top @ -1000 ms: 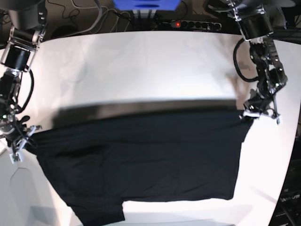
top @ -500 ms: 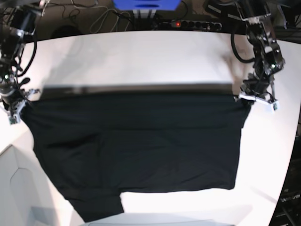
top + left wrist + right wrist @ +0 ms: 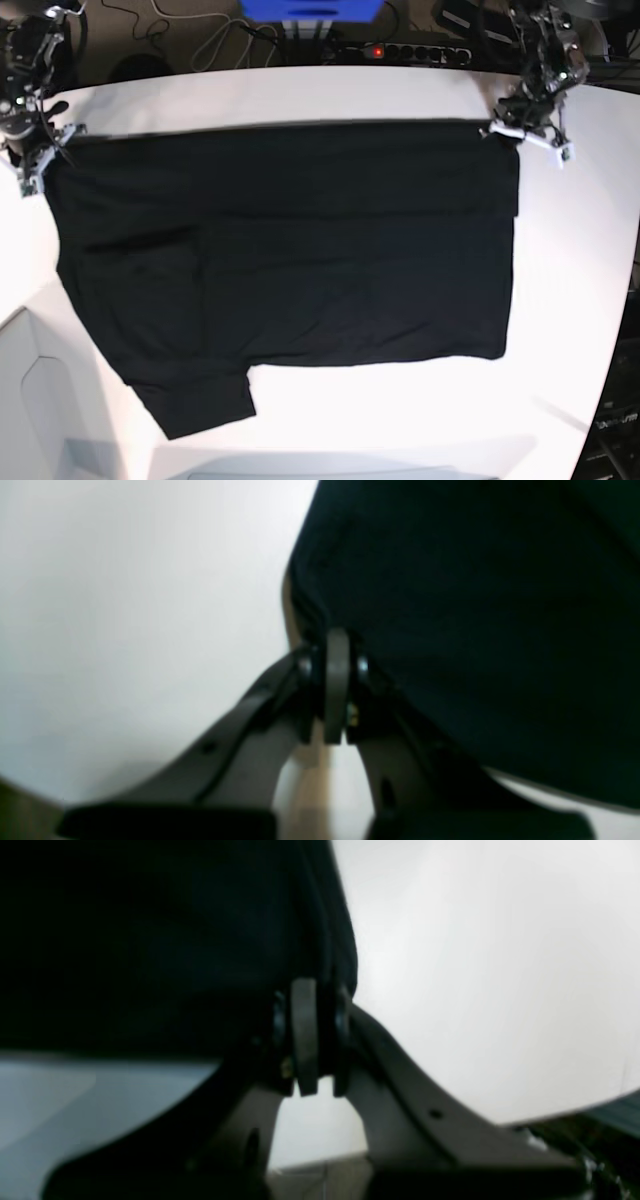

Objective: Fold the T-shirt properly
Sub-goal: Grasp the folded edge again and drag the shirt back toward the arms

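The black T-shirt (image 3: 290, 250) is stretched across the white table (image 3: 300, 95), its far edge pulled taut between both arms and one sleeve trailing at the near left. In the base view my left gripper (image 3: 503, 132) pinches the far right corner and my right gripper (image 3: 47, 152) pinches the far left corner. In the left wrist view the left gripper (image 3: 336, 645) is shut on the edge of the T-shirt (image 3: 475, 605). The right wrist view likewise has the right gripper (image 3: 306, 995) shut on the T-shirt (image 3: 150, 940). No print shows on the cloth.
Behind the table's far edge lie a power strip (image 3: 410, 50) with a red light, a blue box (image 3: 310, 10) and loose cables (image 3: 200, 45). The table's curved right edge (image 3: 605, 380) and near left corner lie clear of the shirt.
Both grippers have carried the shirt's held edge toward the far side of the table. The cloth now lies farther back and more spread out.
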Motion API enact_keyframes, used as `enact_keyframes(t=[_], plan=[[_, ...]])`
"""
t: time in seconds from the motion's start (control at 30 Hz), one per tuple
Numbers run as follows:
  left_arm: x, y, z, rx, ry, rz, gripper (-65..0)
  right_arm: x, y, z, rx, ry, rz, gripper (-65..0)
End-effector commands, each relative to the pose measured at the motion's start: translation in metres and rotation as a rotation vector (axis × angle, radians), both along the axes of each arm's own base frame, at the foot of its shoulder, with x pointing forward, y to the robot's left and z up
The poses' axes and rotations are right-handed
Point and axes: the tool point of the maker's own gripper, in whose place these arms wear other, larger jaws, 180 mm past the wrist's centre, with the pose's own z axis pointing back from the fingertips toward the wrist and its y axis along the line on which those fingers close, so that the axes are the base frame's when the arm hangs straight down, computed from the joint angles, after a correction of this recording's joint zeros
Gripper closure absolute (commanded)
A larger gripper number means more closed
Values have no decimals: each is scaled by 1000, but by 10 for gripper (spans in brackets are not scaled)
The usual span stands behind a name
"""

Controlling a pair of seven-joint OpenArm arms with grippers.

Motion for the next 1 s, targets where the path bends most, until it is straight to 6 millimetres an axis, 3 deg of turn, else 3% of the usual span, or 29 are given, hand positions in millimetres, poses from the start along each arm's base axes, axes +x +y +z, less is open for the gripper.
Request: enact_keyframes(t=[0.0, 0.23, 0.4, 0.9, 0.97], plan=[[1, 9, 13, 36, -34, 11, 0, 2, -8, 12, -37, -20, 9, 0], [-14, 25, 29, 73, -48, 65, 0, -17, -4, 12, -47, 4, 15, 0], [-32, 26, 19, 71, 4, 69, 0, -18, -5, 11, -48, 14, 11, 0], [-48, 29, 3, 61, 65, 88, -2, -45, -1, -1, -38, 79, 7, 0], [-48, 29, 4, 62, 66, 89, -30, -46, -1, -1, -38, 82, 7, -8]])
